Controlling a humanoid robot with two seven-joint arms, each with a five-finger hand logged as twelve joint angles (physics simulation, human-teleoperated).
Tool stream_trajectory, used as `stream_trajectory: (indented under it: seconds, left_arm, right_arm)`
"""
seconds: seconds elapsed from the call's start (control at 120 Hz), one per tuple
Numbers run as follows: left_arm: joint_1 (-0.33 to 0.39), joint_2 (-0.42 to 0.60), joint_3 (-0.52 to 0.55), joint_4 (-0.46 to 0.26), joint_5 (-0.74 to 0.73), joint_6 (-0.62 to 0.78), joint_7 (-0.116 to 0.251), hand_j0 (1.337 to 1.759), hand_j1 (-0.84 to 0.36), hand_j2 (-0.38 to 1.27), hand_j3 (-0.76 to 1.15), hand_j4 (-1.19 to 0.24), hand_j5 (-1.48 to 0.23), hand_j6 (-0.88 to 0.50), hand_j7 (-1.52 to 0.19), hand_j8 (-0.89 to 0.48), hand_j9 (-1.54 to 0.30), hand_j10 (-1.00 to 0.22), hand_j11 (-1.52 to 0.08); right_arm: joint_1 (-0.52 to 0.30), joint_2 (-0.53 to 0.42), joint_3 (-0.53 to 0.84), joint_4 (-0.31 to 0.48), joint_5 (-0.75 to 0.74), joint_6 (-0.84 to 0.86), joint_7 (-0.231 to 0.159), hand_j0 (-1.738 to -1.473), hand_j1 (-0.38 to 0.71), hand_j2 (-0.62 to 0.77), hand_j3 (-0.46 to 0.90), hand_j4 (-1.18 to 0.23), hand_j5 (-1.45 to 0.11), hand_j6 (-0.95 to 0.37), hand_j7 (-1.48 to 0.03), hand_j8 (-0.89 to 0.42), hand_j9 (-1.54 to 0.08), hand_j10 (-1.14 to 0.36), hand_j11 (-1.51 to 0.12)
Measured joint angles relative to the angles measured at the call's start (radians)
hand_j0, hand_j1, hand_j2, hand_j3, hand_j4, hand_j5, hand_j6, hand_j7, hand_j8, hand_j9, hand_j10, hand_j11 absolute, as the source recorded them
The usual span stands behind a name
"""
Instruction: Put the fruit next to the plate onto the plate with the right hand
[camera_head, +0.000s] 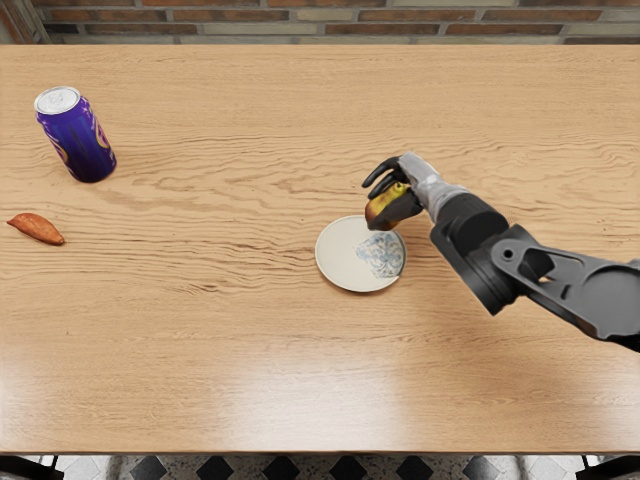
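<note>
A small white plate (343, 258) with a blue pattern lies near the middle of the wooden table. My right hand (390, 190) comes in from the right edge and hovers over the plate's far right rim. Its fingers are curled around a yellow-red fruit (386, 207), which hangs just above the rim, apart from the plate surface. The left arm does not show.
A purple soda can (75, 134) stands at the far left. An orange sweet potato (36, 229) lies near the left edge below the can. A brick wall runs behind the table's back edge.
</note>
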Motion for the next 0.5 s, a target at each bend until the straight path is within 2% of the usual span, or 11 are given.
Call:
stream_trajectory:
  seconds: [0.233,0.367,0.5]
  left_arm:
    - [0.0,0.0,0.0,0.0,0.0,0.0,0.0,1.658,0.35,0.0,0.0,0.0,0.0,0.0,0.0,0.0,0.0,0.0,0.0]
    - [0.0,0.0,0.0,0.0,0.0,0.0,0.0,1.658,0.35,0.0,0.0,0.0,0.0,0.0,0.0,0.0,0.0,0.0,0.0]
    - [0.0,0.0,0.0,0.0,0.0,0.0,0.0,1.658,0.35,0.0,0.0,0.0,0.0,0.0,0.0,0.0,0.0,0.0,0.0]
  right_arm:
    - [-0.008,0.038,-0.01,0.0,-0.001,0.024,0.0,-1.656,0.31,0.37,0.0,-0.67,-0.95,-0.69,-0.9,-0.38,-0.93,-0.42,-0.91]
    - [-0.008,0.063,0.0,0.0,-0.004,0.022,0.0,-1.657,0.01,0.19,0.0,-0.37,-0.51,-0.38,-0.49,-0.21,-0.5,-0.23,-0.5]
    - [-0.008,0.058,0.045,0.001,0.039,0.068,0.0,-1.658,-0.16,0.1,0.0,-0.19,-0.27,-0.2,-0.26,-0.11,-0.26,-0.12,-0.26]
